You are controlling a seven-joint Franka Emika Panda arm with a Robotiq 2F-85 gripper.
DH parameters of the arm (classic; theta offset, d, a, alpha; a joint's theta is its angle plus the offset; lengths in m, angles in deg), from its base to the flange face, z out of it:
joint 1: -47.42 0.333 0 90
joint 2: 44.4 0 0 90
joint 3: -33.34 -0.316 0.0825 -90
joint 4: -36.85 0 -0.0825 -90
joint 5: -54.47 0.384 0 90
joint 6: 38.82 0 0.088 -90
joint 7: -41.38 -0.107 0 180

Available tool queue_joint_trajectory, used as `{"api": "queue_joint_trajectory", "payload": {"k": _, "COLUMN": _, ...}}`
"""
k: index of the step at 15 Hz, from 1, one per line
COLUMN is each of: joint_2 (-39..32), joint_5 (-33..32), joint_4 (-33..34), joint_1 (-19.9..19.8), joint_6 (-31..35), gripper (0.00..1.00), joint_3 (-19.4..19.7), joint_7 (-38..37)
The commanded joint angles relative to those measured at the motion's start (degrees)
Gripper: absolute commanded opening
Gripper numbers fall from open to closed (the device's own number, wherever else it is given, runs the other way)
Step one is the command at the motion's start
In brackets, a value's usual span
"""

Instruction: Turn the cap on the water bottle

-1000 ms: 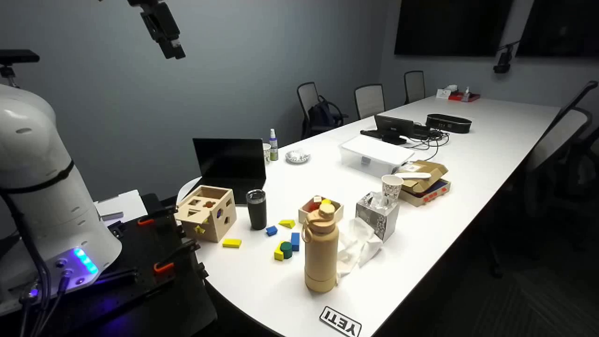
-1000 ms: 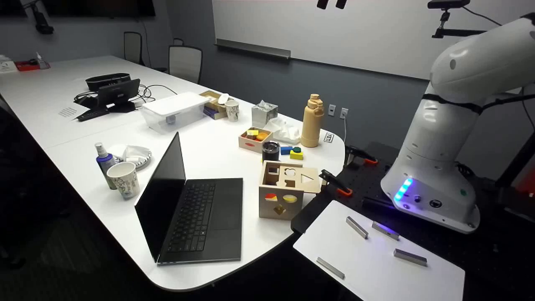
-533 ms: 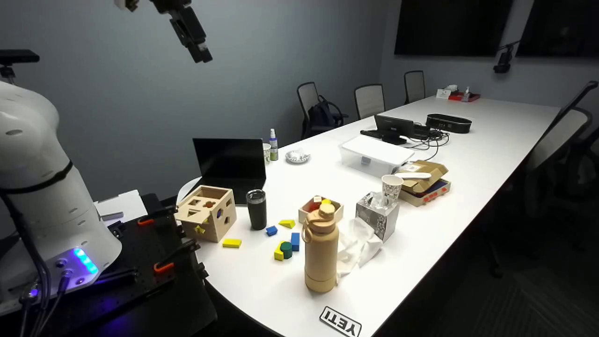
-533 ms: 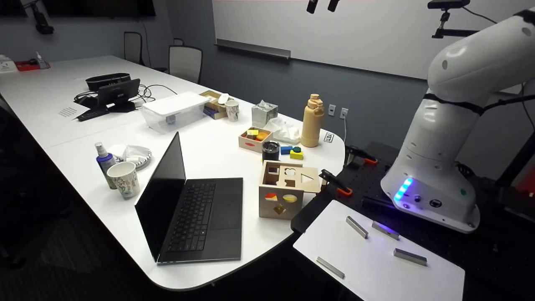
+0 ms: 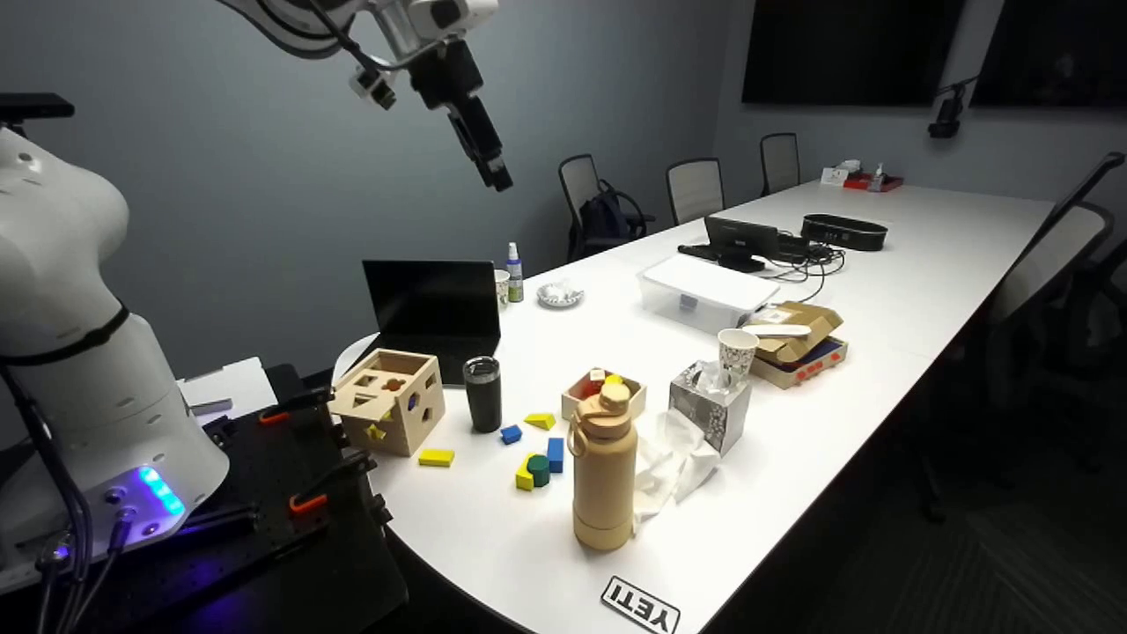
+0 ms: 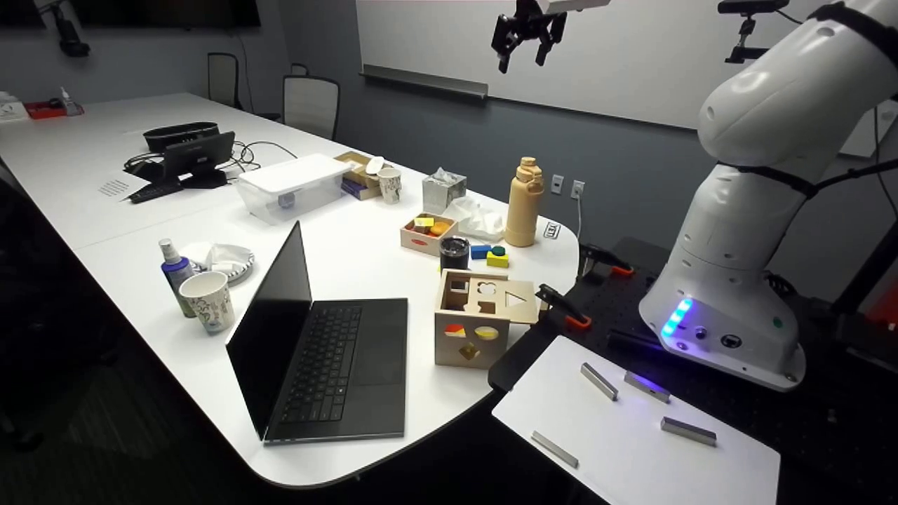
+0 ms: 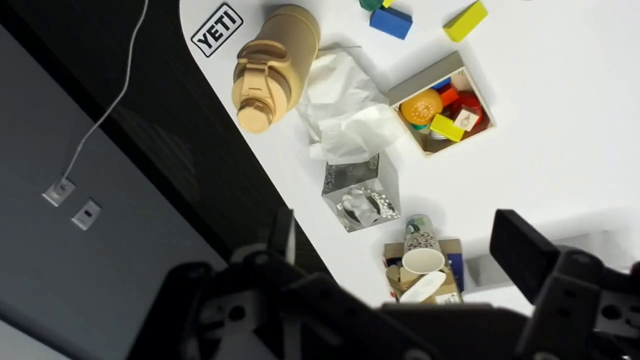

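My end effector point(image 6: 522, 64) hangs high, spread wide, holding nothing; the water bottle point(image 5: 605, 484) stands upright on the table point(image 5: 511, 546), cap point(image 7: 255, 115) on top. Best I centre squarely over it, descend straight, then twist about its axis.

Laptop point(image 6: 330, 358) nr rounded corner of tabletop point(image 6: 351, 263); wooden bx point(image 6: 470, 338) by curved end; YETI sticker point(image 7: 217, 30) nr opp. corner; tissue bx point(image 6: 440, 198) nr adj. long edge.
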Motion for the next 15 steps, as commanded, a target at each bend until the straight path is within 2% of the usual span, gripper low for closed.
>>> {"api": "queue_joint_trajectory", "payload": {"k": 1, "joint_2": -9.53, "joint_5": -3.03, "joint_4": 3.58, "joint_1": -3.0, "joint_6": 4.67, "gripper": 1.0, "joint_3": 0.85, "joint_7": -5.28}}
{"api": "queue_joint_trajectory", "payload": {"k": 7, "joint_2": -20.7, "joint_5": -4.0, "joint_4": 6.65, "joint_1": -3.78, "joint_6": 10.97, "gripper": 1.0, "joint_3": 6.24, "joint_7": -6.61}}
{"api": "queue_joint_trajectory", "payload": {"k": 15, "joint_2": -32.76, "joint_5": -2.44, "joint_4": 10.52, "joint_1": -2.17, "joint_6": 19.92, "gripper": 1.0, "joint_3": 13.45, "joint_7": -3.62}}
